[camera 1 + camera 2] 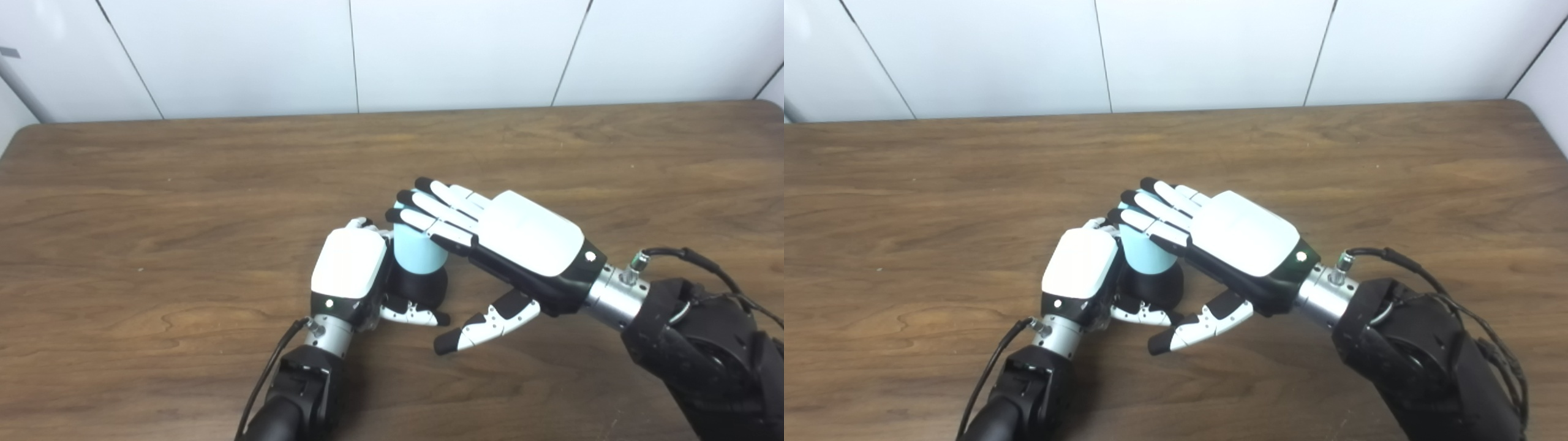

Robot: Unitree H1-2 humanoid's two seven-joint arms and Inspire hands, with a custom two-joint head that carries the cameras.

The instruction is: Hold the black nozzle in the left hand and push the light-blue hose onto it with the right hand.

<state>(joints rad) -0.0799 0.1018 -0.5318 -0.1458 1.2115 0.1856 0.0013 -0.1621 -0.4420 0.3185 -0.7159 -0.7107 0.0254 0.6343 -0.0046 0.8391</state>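
Light-blue hose (418, 248) stands upright on black nozzle (422, 286), mid-tabletop (184, 184). My left hand (350, 269) wraps nozzle; right hand (514, 236) lies flat, fingers (436, 211) extended over hose top. I judge push runs straight down.

Light-blue hose (416, 248) upright atop black nozzle (422, 285)

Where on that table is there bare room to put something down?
Bare wood runs along the table behind and to both sides of the hands. It is crowded only at the middle, where the left hand and right hand meet around the light-blue hose.
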